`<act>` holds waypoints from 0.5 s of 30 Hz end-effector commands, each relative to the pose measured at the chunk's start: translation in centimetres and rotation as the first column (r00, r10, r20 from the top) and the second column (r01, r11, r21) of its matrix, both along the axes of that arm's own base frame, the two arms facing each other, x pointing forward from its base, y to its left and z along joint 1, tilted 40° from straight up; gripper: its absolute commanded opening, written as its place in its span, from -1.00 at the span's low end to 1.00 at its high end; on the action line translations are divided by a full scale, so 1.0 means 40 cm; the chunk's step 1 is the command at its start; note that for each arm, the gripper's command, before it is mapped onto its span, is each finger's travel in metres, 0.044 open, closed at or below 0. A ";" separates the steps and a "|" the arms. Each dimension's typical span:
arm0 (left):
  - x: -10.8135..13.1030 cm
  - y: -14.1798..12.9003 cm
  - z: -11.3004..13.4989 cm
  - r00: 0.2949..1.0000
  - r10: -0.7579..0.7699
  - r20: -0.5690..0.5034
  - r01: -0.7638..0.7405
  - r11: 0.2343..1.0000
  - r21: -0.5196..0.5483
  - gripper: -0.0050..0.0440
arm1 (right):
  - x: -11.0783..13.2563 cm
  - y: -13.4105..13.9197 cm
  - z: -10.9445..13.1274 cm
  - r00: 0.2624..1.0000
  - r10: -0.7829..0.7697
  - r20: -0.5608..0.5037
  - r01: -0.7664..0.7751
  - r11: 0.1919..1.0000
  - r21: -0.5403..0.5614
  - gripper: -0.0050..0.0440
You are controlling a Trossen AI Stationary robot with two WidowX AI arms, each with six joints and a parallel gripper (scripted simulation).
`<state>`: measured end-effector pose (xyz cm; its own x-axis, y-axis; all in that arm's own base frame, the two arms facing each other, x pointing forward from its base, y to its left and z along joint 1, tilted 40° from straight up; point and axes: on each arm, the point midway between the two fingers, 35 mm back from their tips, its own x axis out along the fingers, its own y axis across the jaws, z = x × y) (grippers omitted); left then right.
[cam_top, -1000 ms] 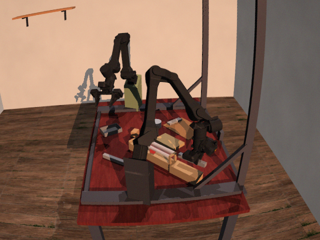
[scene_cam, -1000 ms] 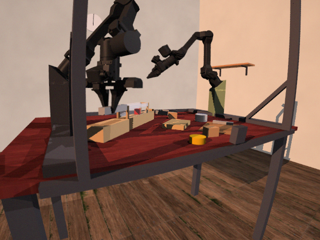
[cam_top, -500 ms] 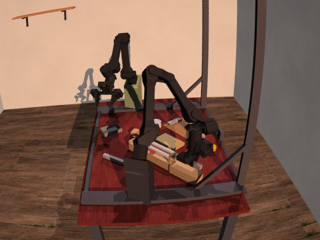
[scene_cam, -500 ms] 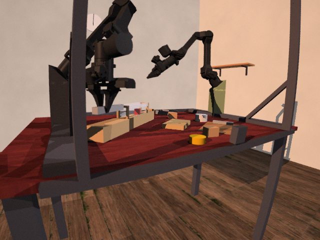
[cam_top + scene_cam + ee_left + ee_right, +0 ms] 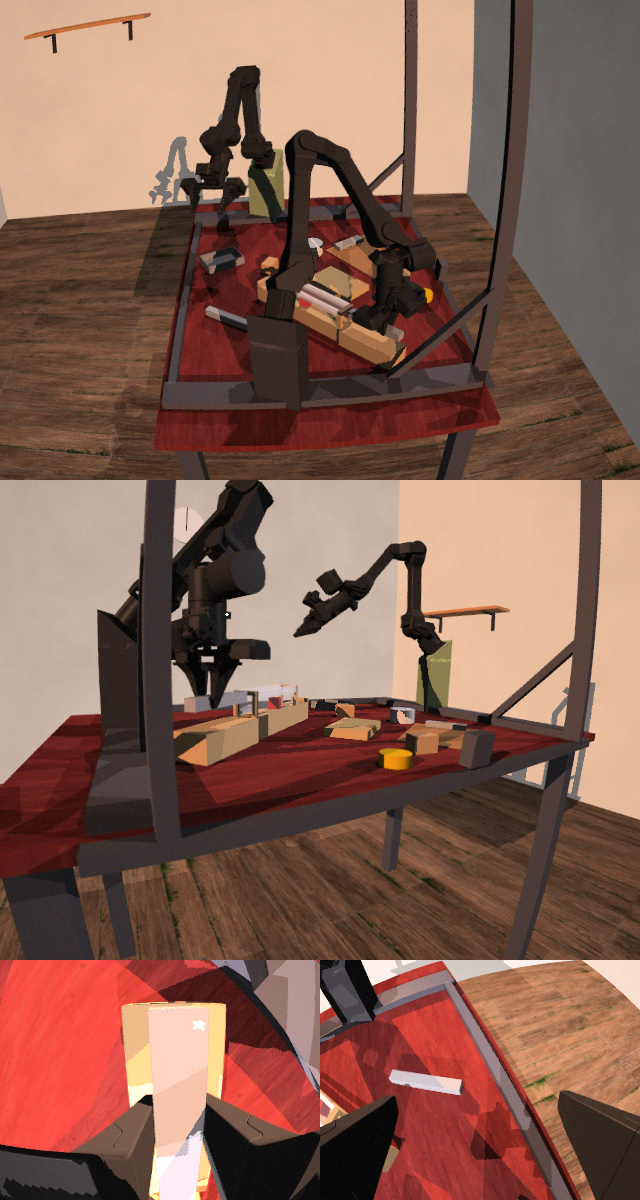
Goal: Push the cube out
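Red wood table top [image 5: 222,431] [image 5: 41,790]: in the top view the cube [image 5: 305,303] [image 5: 274,702] sits outside the channel [image 5: 369,341] [image 5: 232,738] [image 5: 135,1055], right and slightly far of the nearer left gripper [image 5: 379,329] [image 5: 208,699] [image 5: 175,1102]. Exterior: the held bar [image 5: 395,333] [image 5: 196,703] [image 5: 179,1075] looks roughly level, the cube farther right. Left wrist: jaws grip the bar, its long axis nearly along the channel. Right wrist: the right gripper [image 5: 207,208] [image 5: 296,634] [image 5: 478,1103] gapes wide, nothing between.
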<state>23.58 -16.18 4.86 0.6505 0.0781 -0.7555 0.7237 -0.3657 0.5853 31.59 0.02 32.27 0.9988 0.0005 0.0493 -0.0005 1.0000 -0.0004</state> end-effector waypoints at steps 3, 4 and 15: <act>0.010 -0.002 -0.006 1.000 -0.004 0.003 0.004 1.000 -0.004 -0.80 | -0.010 -0.001 0.027 1.000 -0.001 0.030 0.001 1.000 0.001 0.84; 0.012 -0.002 -0.008 1.000 -0.005 0.002 0.005 1.000 -0.004 -0.80 | -0.010 -0.001 0.027 1.000 -0.001 0.030 0.001 1.000 0.001 0.84; 0.025 0.000 -0.026 1.000 -0.005 -0.001 0.005 1.000 -0.002 -0.80 | -0.010 -0.001 0.027 1.000 -0.001 0.030 0.001 1.000 0.001 0.84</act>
